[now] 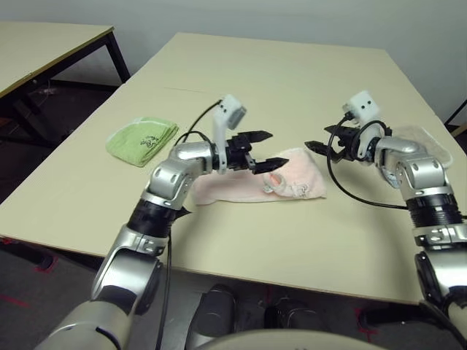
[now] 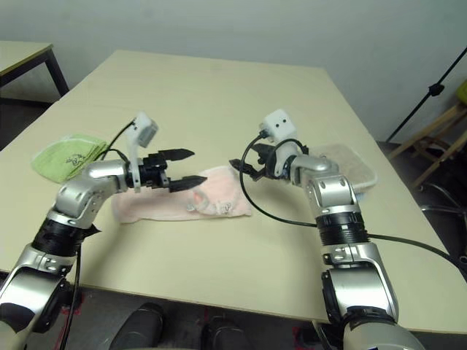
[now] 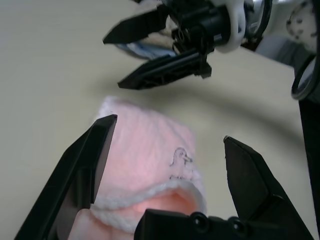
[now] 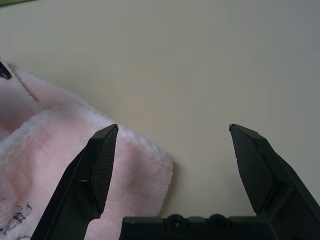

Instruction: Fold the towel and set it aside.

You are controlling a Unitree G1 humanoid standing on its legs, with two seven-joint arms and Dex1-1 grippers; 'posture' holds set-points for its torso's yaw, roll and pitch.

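Observation:
The towel (image 1: 292, 175), pale pink terry with white scalloped edging and a small embroidered bird (image 3: 179, 161), lies folded into a long strip at the table's middle. My left gripper (image 1: 266, 149) hovers open well above the towel's middle, nothing between its fingers. To the right, my right gripper (image 1: 315, 145) is open too, its tips just off the towel's right end (image 4: 145, 165) and pointing toward the left gripper (image 2: 188, 168). In the left wrist view the right gripper (image 3: 137, 57) faces mine across the towel.
A green folded towel (image 1: 141, 139) lies at the table's left. A beige folded towel (image 2: 350, 164) lies at the right, behind my right forearm. A second table (image 1: 44, 44) stands at the far left. The tabletop (image 1: 292, 80) stretches bare behind.

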